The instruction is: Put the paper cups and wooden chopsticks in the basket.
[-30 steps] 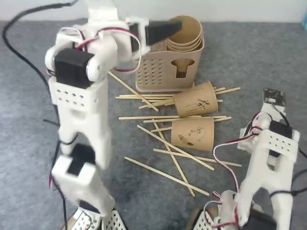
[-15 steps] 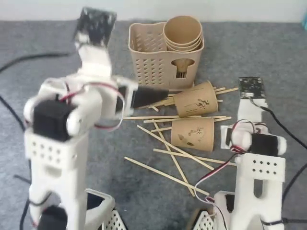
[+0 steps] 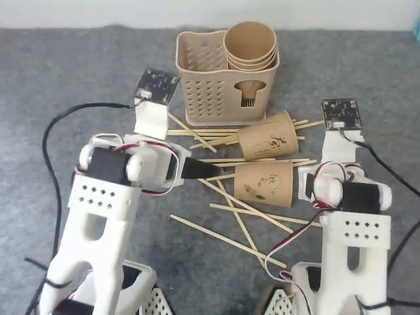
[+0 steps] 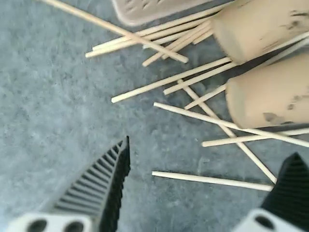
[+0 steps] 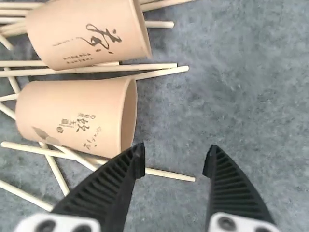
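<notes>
Lowered from the basket [image 3: 216,98], left gripper [image 4: 210,150] hangs open over chopsticks [image 4: 212,180]; cups [image 5: 72,118] lie mouths toward the open right gripper [image 5: 176,146].

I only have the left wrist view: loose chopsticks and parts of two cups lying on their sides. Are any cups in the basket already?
Observer: Yes. In the high view a stack of paper cups stands upright in the right-hand part of the basket.
Operator: Where is the other arm?
Observer: The right end effector is open and hovers close by the rim of the nearer lying cup.
Operator: Which way do the lying cups open?
Observer: The nearer lying cup and the farther lying cup both have their mouths toward the right arm's side.
</notes>
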`<state>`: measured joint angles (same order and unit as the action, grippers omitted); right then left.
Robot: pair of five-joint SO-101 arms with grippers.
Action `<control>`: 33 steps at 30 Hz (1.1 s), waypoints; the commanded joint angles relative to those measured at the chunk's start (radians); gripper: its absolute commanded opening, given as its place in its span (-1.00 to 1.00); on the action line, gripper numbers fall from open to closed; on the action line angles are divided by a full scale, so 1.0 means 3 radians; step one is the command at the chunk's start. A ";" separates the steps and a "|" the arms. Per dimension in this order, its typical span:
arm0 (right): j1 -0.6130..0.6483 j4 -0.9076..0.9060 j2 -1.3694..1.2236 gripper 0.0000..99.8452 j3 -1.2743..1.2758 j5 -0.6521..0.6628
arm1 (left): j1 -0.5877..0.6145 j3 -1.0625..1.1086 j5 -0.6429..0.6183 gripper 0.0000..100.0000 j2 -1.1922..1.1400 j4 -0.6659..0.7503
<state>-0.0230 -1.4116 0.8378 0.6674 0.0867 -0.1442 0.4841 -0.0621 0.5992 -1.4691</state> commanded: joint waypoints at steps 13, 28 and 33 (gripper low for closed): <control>0.0688 -0.0049 -0.1532 -0.56 -0.0726 -0.0148 | 0.0245 0.1404 0.0026 -0.11 0.0097 0.1483; 0.0979 0.0637 -0.1557 -0.91 -0.0174 -0.0373 | 0.0373 0.1634 -0.0118 -0.11 0.0072 0.2010; 0.0990 0.0509 -0.1527 -0.98 -0.0276 -0.0026 | 0.0373 0.1634 -0.0133 -0.11 0.0072 0.2010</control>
<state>0.2608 -1.2367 0.3790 0.6168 -0.0038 -0.0399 0.9812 -0.0790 0.5992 -0.8876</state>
